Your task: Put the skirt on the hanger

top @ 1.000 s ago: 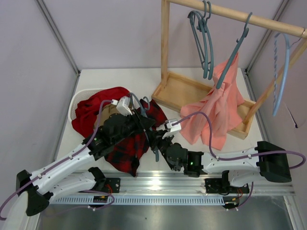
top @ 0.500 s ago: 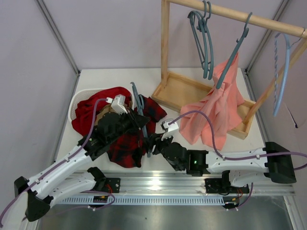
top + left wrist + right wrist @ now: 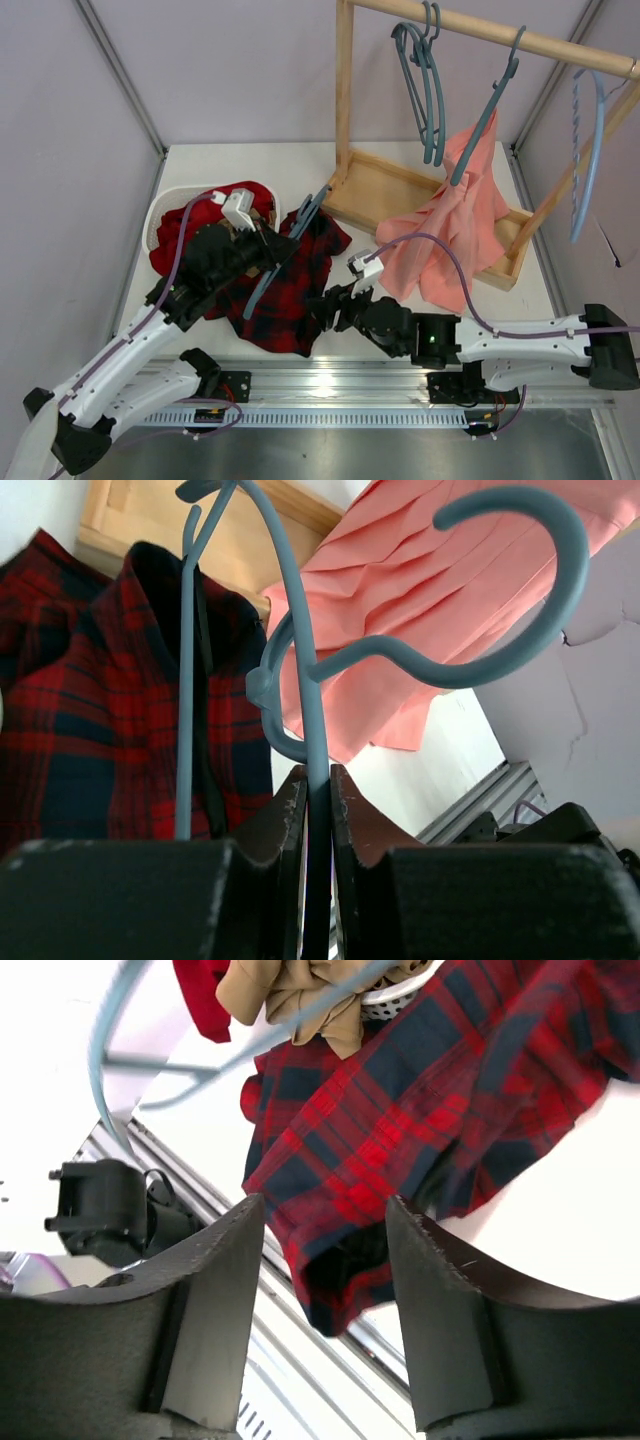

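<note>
The plaid skirt (image 3: 292, 285) lies bunched on the table in front of the basket. It also shows in the left wrist view (image 3: 90, 730) and the right wrist view (image 3: 400, 1130). My left gripper (image 3: 268, 255) is shut on the slate-blue hanger (image 3: 300, 222), which slants across the skirt with its hook toward the rack. In the left wrist view the jaws pinch the hanger's bar (image 3: 318, 740). My right gripper (image 3: 325, 305) is open and empty, hovering well above the table, clear of the skirt.
A wooden rack (image 3: 345, 110) with a tray base stands at the back right, holding more hangers (image 3: 430, 90), a salmon-pink garment (image 3: 455, 225) and a paler blue hanger (image 3: 588, 150). A white basket (image 3: 165, 205) at the left holds a plain red garment (image 3: 190, 235).
My left gripper has pulled back and left with the hanger, which has swung so that it slants toward the rack. The skirt has shifted with it. My right gripper has edged toward the front of the table.
</note>
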Available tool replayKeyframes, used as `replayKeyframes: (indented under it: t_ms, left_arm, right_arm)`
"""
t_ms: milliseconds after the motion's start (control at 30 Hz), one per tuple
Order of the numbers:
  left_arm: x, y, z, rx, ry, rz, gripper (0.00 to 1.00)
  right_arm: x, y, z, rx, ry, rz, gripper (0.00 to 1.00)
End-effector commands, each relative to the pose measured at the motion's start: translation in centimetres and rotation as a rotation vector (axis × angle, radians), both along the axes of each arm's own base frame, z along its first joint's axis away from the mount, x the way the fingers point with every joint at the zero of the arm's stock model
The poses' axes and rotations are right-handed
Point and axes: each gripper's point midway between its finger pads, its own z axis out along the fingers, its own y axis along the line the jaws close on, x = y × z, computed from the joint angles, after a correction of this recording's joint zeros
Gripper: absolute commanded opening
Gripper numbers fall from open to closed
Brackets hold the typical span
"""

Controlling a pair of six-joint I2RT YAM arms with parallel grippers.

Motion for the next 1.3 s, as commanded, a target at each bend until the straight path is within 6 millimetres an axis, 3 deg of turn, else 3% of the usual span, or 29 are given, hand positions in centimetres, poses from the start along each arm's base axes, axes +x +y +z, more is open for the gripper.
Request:
replayKeyframes:
  t_ms: [0,200,233,300,333,500,733,800,933,1100,1167,1267]
  left_arm:
    - [0.1,1.0,2.6,0.020,-0.088,-0.028,0.15]
    - [0.1,1.3,2.8,-0.046,-0.085,-0.020,0.12]
    - [0.0,1.1,1.8,-0.058,-0.057,-0.019,0.11]
    - [0.0,0.9,2.5,-0.101,-0.088,-0.022,0.10]
    - [-0.1,0.8,1.6,-0.107,-0.077,-0.024,0.09]
    - [0.0,1.0,2.3,-0.143,-0.110,-0.011,0.08]
    - [-0.3,2.0,2.7,-0.187,-0.135,0.041,0.07]
    - [-0.3,2.2,2.4,-0.172,-0.128,0.045,0.07]
    - [-0.2,2.9,1.3,-0.136,-0.099,0.080,0.07]
    - [-0.3,4.1,0.5,-0.085,-0.089,0.127,0.07]
    - [0.0,5.4,0.2,-0.049,-0.083,0.194,0.07]
    - [-0.3,6.3,1.0,-0.017,-0.113,0.210,0.08]
  right_arm:
    - [-0.4,-1.4,0.1,0.010,0.017,0.014,0.56]
    - [-1.1,-2.6,-4.1,-0.027,0.083,0.028,0.52]
    - [-1.6,-2.3,-4.4,-0.033,0.085,0.060,0.52]
    - [-2.2,-1.4,-4.8,-0.029,0.076,0.107,0.52]
    - [-2.7,-0.9,-5.0,-0.040,0.064,0.152,0.51]
    - [-3.7,1.6,-5.6,-0.062,0.053,0.212,0.49]
    - [-4.3,5.1,-10.0,-0.173,0.072,0.232,0.46]
    - [-4.1,6.0,-9.9,-0.178,0.062,0.229,0.46]
    - [-4.3,9.0,-6.9,-0.057,0.035,0.263,0.51]
    - [-5.6,13.2,-6.2,0.013,0.079,0.346,0.58]
    - [-5.9,14.5,-5.7,0.034,0.080,0.367,0.65]
    - [-5.9,15.6,-7.6,-0.022,0.095,0.396,0.75]
